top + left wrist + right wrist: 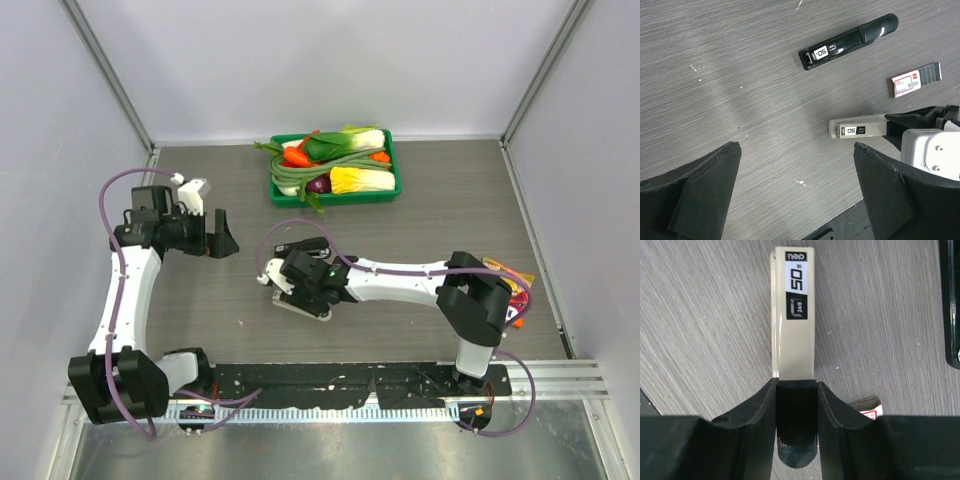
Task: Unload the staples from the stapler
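Note:
A beige stapler (792, 315) lies flat on the table, its label end pointing away from my right gripper (796, 390). That gripper is shut on the stapler's black rear end, one finger on each side. From above, the right gripper (300, 283) sits low at mid-table over the beige stapler (302, 308). The left wrist view also shows the beige stapler (857, 130) and a second, black stapler (850, 42). My left gripper (796, 147) hangs open above bare table, left of both staplers. The box of staples is in view.
A red-and-white staple box (915, 80) lies beside the staplers. A green tray (395, 185) of vegetables stands at the back. A colourful packet (515, 285) lies at the right edge. A black rail (350, 380) runs along the near edge.

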`<state>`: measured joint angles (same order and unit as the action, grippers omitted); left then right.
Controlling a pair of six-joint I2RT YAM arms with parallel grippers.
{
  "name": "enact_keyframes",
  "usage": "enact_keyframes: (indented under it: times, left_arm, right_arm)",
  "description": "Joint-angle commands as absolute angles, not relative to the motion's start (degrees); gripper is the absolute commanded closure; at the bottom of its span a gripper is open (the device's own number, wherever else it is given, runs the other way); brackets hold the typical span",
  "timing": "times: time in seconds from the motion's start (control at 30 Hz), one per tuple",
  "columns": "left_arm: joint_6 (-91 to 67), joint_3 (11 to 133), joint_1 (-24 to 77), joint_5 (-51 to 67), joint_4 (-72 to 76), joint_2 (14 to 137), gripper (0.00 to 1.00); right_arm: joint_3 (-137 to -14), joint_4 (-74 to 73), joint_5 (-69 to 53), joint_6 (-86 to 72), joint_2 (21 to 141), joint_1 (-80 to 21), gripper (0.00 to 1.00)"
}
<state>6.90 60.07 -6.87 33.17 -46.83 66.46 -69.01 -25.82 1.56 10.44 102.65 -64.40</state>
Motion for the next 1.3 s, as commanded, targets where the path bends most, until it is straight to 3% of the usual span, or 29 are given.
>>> enact_keyframes:
  times: [0.0, 0.07, 0.3, 0.43, 0.63, 0.83, 1.27]
  left_arm:
    - [8.26, 61.43, -7.21, 35.24, -47.99, 64.34, 0.00]
    - [8.26, 61.70, -7.21, 35.59, -48.51, 64.16, 0.00]
    - [6.86, 62.23, -7.12, 41.65, -48.70, 60.83, 0.00]
    - [5.01, 60.39, -7.03, 49.55, -45.80, 58.45, 0.00]
    - [4.66, 55.99, -5.55, 59.76, -43.17, 57.04, 0.00]
    - [2.82, 49.67, 7.09, 48.79, -38.15, 53.71, 0.00]
    - [3.69, 47.37, 13.45, 41.05, -33.49, 57.65, 0.00]
  right_arm:
    - [-70.40, -24.35, 2.11, 9.67, 101.17, -64.60, 0.81]
    - [-70.58, -22.86, 2.20, 8.88, 99.50, -64.51, 0.99]
    - [-66.81, -12.94, 0.71, 0.20, 92.03, -61.18, 0.99]
    - [-58.99, 4.15, -7.02, -11.99, 85.53, -56.17, 0.99]
    - [-50.98, 17.99, -6.08, -23.70, 79.54, -54.58, 0.99]
    - [-47.55, 27.22, -1.06, -30.84, 78.13, -54.58, 0.99]
    - [-48.25, 34.10, 3.43, -37.79, 80.77, -56.95, 0.99]
